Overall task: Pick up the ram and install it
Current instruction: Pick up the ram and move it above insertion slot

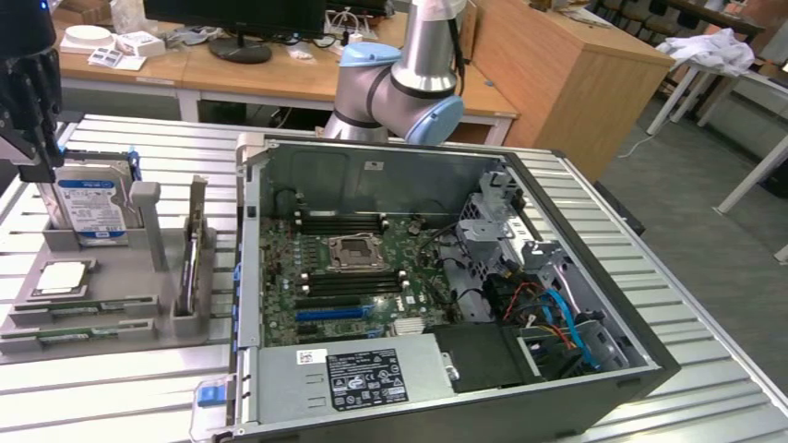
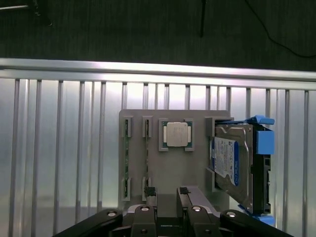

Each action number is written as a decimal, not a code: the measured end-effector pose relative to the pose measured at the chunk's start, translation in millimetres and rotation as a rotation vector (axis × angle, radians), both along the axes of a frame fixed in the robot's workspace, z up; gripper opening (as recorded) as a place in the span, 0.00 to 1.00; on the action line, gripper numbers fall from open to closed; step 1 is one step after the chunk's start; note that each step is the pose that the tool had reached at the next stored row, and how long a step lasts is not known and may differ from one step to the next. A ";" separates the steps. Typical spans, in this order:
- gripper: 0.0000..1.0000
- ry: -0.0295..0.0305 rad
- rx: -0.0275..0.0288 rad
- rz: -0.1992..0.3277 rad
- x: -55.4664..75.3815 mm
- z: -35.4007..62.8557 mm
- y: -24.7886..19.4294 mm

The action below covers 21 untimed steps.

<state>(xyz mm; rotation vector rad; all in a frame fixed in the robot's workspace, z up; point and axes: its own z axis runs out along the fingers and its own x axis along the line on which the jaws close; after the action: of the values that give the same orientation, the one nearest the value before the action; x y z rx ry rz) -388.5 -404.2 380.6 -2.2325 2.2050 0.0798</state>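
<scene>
My tool (image 2: 167, 191) hangs spread, its two dark fingers (image 2: 149, 192) apart with nothing between them. It sits above the edge of the flat grey plastic holder (image 2: 197, 168) that lies on the ribbed silver metal worktop (image 2: 59, 148).

The ram (image 2: 147, 158), a long, narrow green circuit-board stick, lies on edge in a slot of that holder. One end only looks close to one of my fingers in the wrist view; my fingers are well above it. A second green stick (image 2: 127, 158) of the same kind lies parallel in the neighbouring slot, on the side away from the other parts.

A square silver processor chip (image 2: 177, 134) rests flat in a small framed pocket of the holder, near the far ends of the sticks. Beyond it, a boxy silver hard drive with a blue label (image 2: 232, 163) stands upright in a blue plastic bracket (image 2: 264, 140).

In the exterior view the holder is on the exterior view's left, and my tool is high over the hard drive end of it. To the exterior view's right of the holder a large dark-grey computer case (image 1: 530, 411) lies on its side, open. Inside it are a green motherboard (image 1: 357, 277) with an empty processor socket, and a silver power supply (image 1: 345, 378) at the near end. The case stands just beside the holder, and the ram is outside it, not installed
</scene>
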 end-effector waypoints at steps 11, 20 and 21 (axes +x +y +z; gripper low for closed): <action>0.30 0.0001 -0.0002 0.000 0.0 0.1 -12.5; 0.30 0.0002 -0.0002 0.000 0.0 0.1 -16.4; 0.30 0.0002 -0.0002 0.000 0.0 0.1 -16.4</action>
<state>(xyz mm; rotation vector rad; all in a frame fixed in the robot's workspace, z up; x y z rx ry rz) -388.5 -420.6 380.8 -2.2325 2.2054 0.0798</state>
